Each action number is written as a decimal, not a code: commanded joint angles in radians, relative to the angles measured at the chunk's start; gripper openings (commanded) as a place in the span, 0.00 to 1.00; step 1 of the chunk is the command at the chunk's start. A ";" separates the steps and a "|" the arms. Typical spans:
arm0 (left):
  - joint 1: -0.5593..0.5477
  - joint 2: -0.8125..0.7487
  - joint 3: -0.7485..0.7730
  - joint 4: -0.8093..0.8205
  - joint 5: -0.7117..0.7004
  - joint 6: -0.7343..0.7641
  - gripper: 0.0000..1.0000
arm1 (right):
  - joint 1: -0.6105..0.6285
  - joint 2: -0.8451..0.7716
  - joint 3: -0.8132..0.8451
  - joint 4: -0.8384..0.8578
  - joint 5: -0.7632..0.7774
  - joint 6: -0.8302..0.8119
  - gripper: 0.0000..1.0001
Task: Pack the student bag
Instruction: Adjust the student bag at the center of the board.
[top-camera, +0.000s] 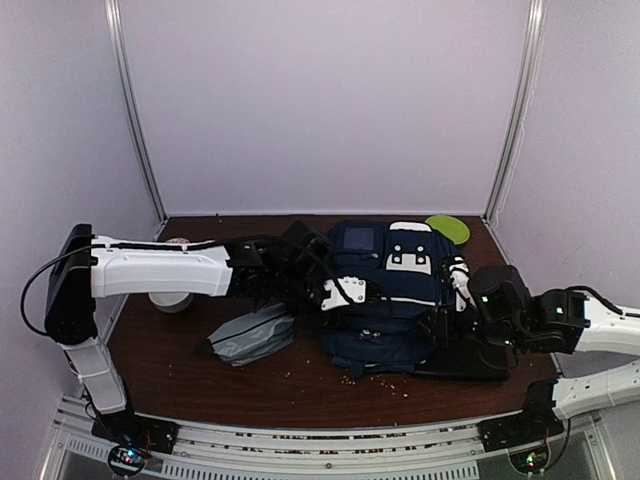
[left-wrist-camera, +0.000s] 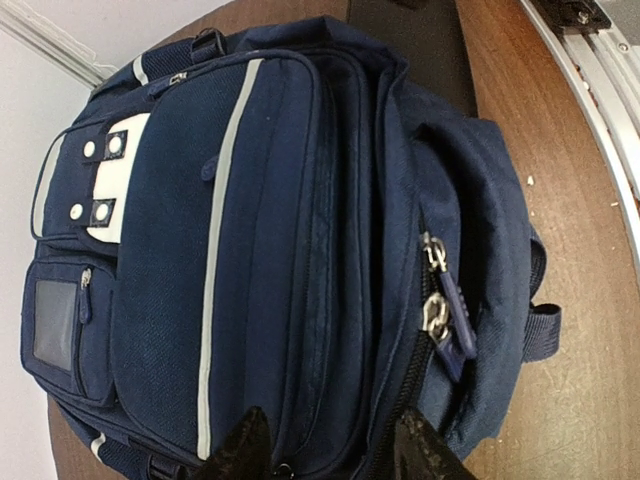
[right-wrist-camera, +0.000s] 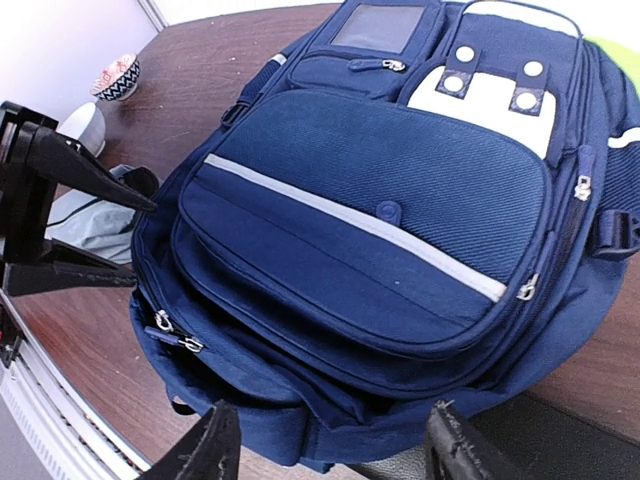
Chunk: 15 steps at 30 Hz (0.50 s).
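The left fingers (left-wrist-camera: 240, 452) stand well apart astride the zip-side fold of the backpack (left-wrist-camera: 250, 250), though I cannot tell whether they press it. The right fingers (right-wrist-camera: 212, 450) are parted and hold nothing, just off the backpack's opposite side. The backpack lies front up at the middle of the table (top-camera: 200, 375), toward the right edge, partly on a flat black case (top-camera: 460, 368), with a grey pouch (top-camera: 250, 335) just beside it on the left.

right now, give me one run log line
student bag lying on table | left claw open | right claw open | nothing held
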 joint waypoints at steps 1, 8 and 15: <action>0.008 0.025 0.057 -0.016 -0.011 0.066 0.74 | -0.005 -0.045 0.009 -0.042 0.076 0.084 0.67; 0.008 0.065 0.078 -0.025 0.006 0.065 0.65 | -0.033 -0.079 -0.028 -0.021 0.133 0.268 0.71; 0.136 -0.015 0.081 0.088 0.073 -0.188 0.65 | -0.219 -0.106 -0.094 0.014 0.074 0.399 0.73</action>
